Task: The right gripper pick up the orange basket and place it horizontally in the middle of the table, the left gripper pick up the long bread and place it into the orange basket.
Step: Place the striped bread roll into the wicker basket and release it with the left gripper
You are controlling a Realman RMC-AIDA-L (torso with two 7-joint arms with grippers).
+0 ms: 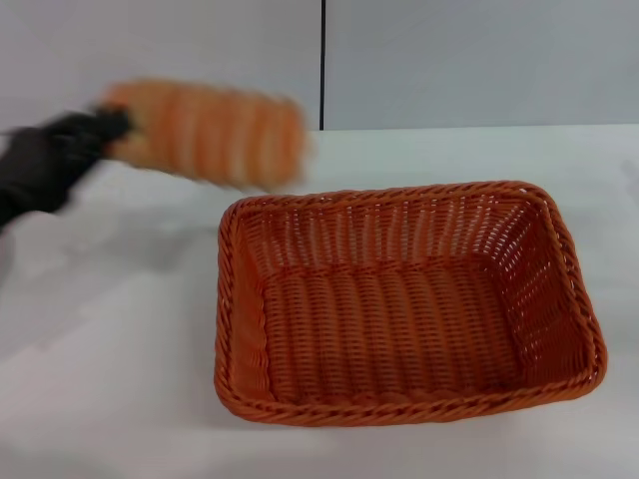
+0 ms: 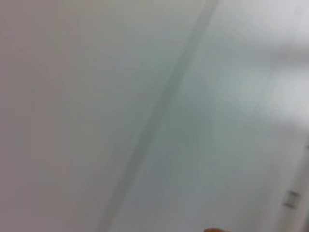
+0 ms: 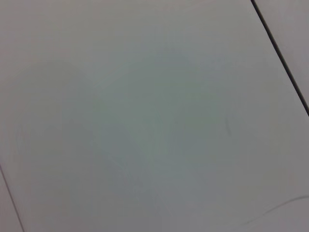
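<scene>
The orange basket (image 1: 404, 299) lies lengthwise across the middle of the white table (image 1: 110, 329), empty inside. Up at the far left, the long bread (image 1: 210, 133) with cream and orange stripes hangs in the air, blurred by motion. My left gripper (image 1: 105, 128) is shut on the bread's left end, above the table and to the left of the basket's far left corner. A sliver of orange at the edge of the left wrist view is the bread (image 2: 212, 230). The right gripper is out of view.
A grey wall with a dark vertical seam (image 1: 322, 65) stands behind the table. Bare tabletop lies left of and in front of the basket. The right wrist view shows only a pale surface with a dark line (image 3: 280, 53).
</scene>
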